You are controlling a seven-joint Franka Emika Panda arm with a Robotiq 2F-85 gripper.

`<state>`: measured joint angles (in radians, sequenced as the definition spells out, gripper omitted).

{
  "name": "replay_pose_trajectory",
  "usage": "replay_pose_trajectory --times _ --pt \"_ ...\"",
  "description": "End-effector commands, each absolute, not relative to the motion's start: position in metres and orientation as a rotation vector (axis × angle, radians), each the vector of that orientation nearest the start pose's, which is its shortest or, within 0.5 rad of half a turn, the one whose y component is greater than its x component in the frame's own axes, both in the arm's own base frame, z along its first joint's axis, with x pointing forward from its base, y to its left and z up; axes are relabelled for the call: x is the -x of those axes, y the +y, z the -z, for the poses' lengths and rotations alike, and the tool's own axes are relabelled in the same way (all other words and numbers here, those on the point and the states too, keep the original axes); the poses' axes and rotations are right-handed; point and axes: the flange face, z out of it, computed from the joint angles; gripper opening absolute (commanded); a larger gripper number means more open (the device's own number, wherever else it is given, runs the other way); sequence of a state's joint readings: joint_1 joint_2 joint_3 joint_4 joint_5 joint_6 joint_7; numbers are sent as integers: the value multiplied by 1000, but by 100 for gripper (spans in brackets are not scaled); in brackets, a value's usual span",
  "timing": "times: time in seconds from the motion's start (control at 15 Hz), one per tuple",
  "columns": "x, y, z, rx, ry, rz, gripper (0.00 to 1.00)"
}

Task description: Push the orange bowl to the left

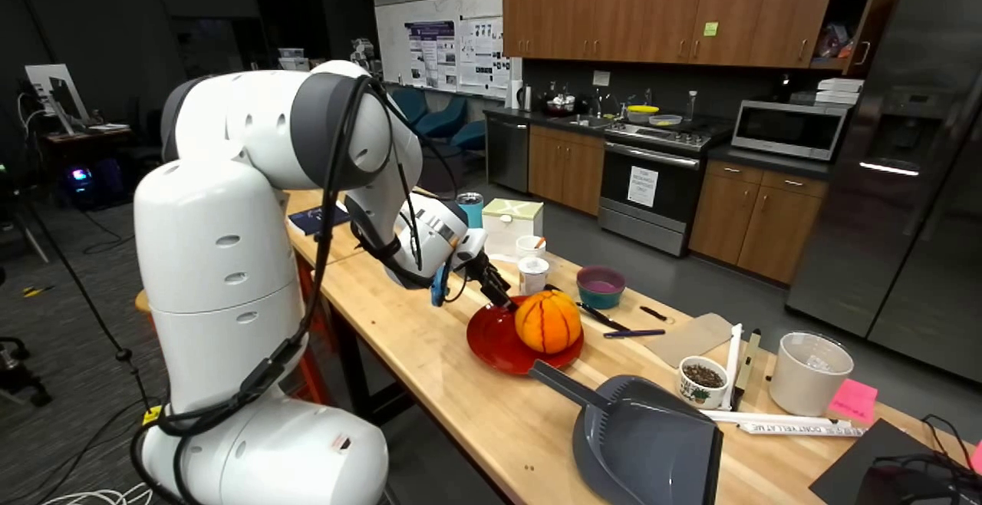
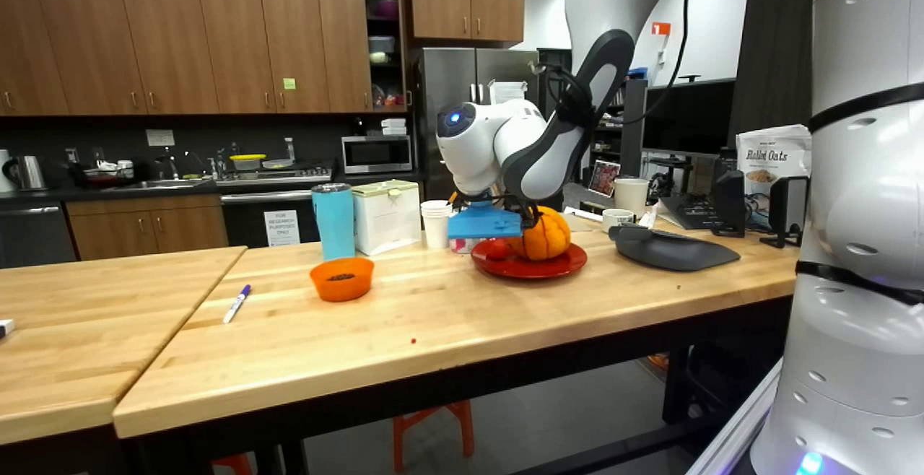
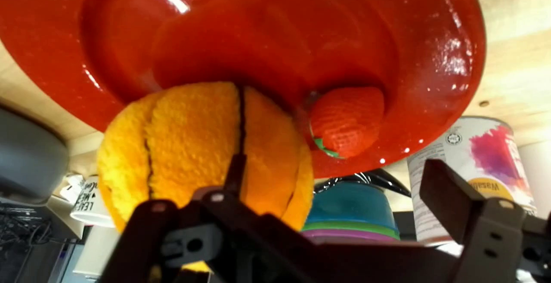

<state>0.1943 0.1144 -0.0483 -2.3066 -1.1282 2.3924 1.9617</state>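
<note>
Orange bowl, dark contents unclear, red plate holding pumpkin, 1 strawberry

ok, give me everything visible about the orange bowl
The orange bowl shows only in an exterior view: small, bright orange, smooth-looking, perhaps plastic, its sides flaring up to a wide open rim. Some dark bits show inside, too small to identify. It stands upright on the wooden tabletop, between a marker and the red plate, apart from both. Only the tabletop appears to touch it; the gripper is apart from it. Its underside is hidden.
</note>
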Motion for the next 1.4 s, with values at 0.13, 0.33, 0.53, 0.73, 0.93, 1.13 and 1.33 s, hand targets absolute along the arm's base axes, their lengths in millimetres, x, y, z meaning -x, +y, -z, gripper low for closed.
replay_pose_trajectory --times 0.13,0.33,0.53,0.73,0.93,1.13,1.33 --pt "-524 70 -301 2827 1549 1200 100" --pt "-538 78 -295 2808 1481 1181 100" --pt "-553 82 -291 2822 1401 1212 100" --pt "-565 81 -286 2843 1369 1227 100" --pt "-570 77 -275 2849 1396 1195 100" --pt "-575 75 -262 2858 1399 1157 100" --pt "-571 74 -260 2887 1438 1100 100"
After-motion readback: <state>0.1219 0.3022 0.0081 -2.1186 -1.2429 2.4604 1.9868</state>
